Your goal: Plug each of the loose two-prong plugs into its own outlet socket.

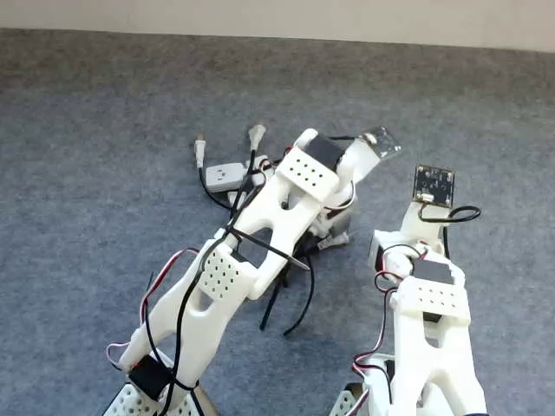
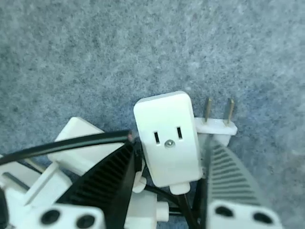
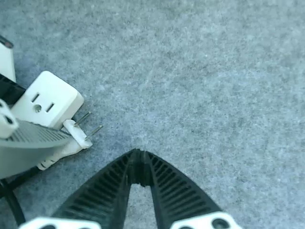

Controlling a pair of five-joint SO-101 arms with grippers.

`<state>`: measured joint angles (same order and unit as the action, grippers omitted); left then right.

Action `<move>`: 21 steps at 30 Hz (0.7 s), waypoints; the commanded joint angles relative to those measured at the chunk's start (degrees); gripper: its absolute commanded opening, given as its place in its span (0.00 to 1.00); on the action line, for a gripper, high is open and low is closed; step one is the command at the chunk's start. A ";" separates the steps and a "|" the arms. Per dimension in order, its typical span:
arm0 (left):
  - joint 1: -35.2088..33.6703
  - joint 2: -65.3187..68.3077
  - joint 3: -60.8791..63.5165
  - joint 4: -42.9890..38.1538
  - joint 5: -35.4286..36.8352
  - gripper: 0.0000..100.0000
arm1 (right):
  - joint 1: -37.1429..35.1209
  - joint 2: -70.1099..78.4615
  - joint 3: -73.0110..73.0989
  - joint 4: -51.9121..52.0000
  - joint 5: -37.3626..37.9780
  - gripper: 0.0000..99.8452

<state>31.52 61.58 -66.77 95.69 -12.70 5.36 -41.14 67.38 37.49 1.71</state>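
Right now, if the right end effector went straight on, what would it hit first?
Probably just the grey carpet: the right end effector aims at a bare patch, with the outlet socket and loose plug off to one side.

Seen from above, the left white perforated arm (image 1: 260,243) hides the white boxy outlet socket (image 2: 167,138).

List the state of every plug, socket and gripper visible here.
White box-shaped plastic outlet socket: nothing plugged in.
White plastic two-prong plug: unplugged, prongs bare, beside the socket.
Left gripper: closing on the socket.
Right gripper: shut, empty.
Two farther white plugs: unplugged.
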 commanded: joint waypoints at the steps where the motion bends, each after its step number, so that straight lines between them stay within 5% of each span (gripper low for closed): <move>1: -1.27 -3.65 -1.36 4.57 -9.05 0.01 | -0.22 -0.40 -0.57 -1.27 0.00 0.01; 13: -8.13 -22.90 1.89 5.80 -11.60 0.00 | -0.31 -0.40 1.63 -6.02 0.00 0.01; 21: -20.70 -49.27 26.33 5.80 -20.84 0.00 | -0.31 -0.40 1.63 -6.11 0.00 0.01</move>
<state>18.77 27.65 -52.44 101.14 -28.70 5.36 -41.14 69.67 32.57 1.71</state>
